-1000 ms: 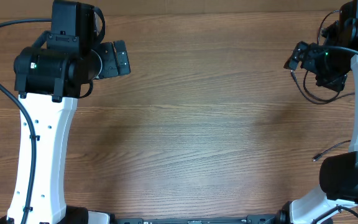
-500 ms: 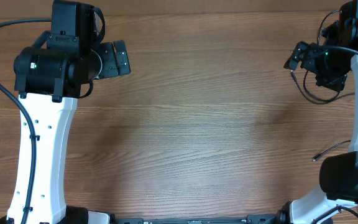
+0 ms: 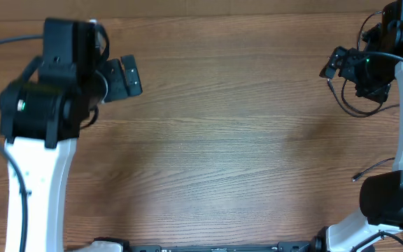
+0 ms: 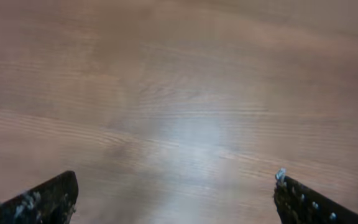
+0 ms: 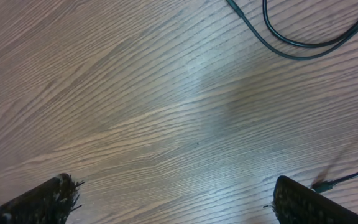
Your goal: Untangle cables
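Gaping wide over bare wood at the far left of the table (image 3: 222, 140), the left gripper (image 4: 176, 208) holds nothing. The right gripper (image 5: 179, 205), at the far right, is likewise spread and empty. Close by it a thin black cable (image 5: 294, 45) lies in a loose loop; a second cable (image 5: 323, 184) shows its plug end nearer, by the right edge.

Thin black cables (image 5: 300, 45) lying loose, looped, far right.
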